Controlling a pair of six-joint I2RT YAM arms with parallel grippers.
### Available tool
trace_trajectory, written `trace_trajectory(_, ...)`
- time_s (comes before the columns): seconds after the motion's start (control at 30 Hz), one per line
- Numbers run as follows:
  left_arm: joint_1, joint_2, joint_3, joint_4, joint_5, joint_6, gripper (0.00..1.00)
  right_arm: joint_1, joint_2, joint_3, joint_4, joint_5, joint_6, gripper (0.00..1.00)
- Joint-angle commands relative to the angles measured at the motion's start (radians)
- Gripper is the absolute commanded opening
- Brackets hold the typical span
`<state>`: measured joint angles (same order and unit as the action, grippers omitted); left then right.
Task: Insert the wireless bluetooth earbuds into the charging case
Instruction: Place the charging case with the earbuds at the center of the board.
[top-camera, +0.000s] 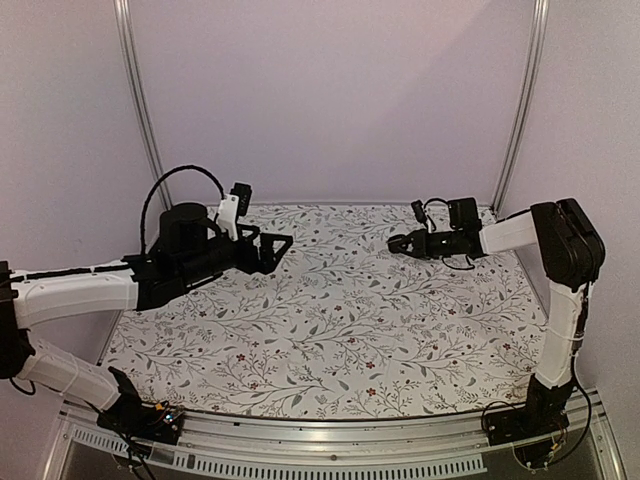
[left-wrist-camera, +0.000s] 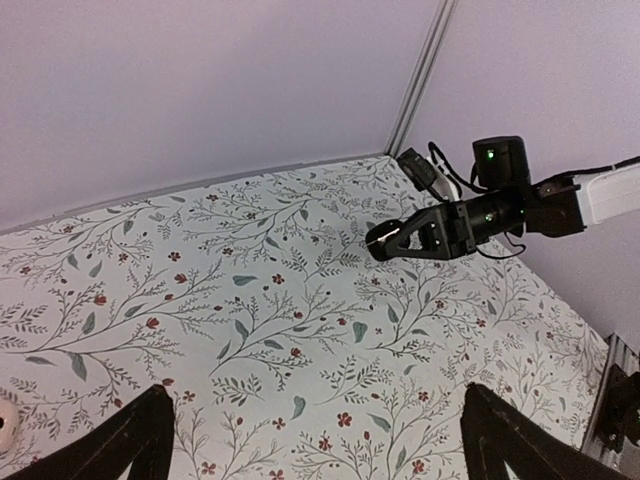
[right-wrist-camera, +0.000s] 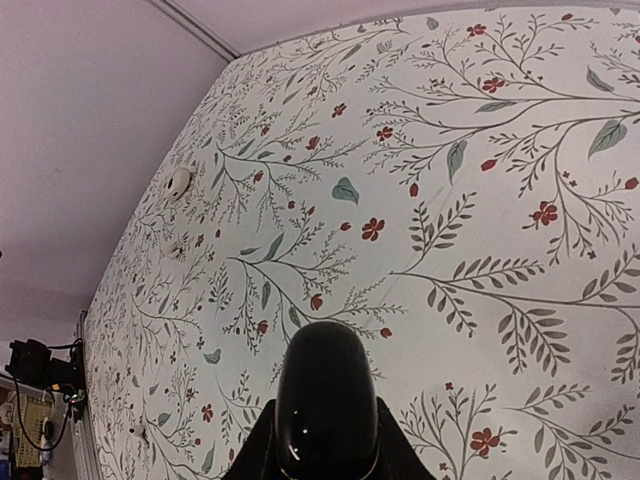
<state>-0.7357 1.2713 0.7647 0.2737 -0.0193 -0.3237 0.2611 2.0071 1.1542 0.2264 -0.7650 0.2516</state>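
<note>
Charging case (right-wrist-camera: 327, 400) in right gripper (top-camera: 396, 242), left gripper (left-wrist-camera: 320, 450) splayed

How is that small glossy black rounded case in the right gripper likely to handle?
The small glossy black rounded case shows sharp reflections, so it is probably slippery. Its curved shell likely gives the right gripper little flat surface, so it may twist out. It looks rigid.

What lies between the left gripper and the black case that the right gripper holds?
Nothing: only bare flowered cloth lies between the left gripper and the case, as the top view shows.
</note>
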Motion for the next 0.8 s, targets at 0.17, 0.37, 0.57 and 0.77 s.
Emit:
trace_trajectory(0.17,0.051,-0.013,-0.039,0.001,0.043,-0.031,1.0,0.078,0.16,0.211,-0.196,-0.009,-0.05,0.1)
trace_trajectory(0.37,0.056,-0.03,-0.038,-0.006,0.053,-0.011,1.0,0.088,0.221,0.279,-0.226,0.045,-0.04,0.11)
trace_trajectory(0.57,0.064,-0.051,-0.058,-0.009,0.063,0.004,1.0,0.093,0.267,0.326,-0.298,0.079,-0.07,0.17)
trace_trajectory(0.77,0.069,-0.062,-0.076,0.0,0.051,-0.001,1.0,0.092,0.282,0.355,-0.359,0.139,-0.117,0.4)
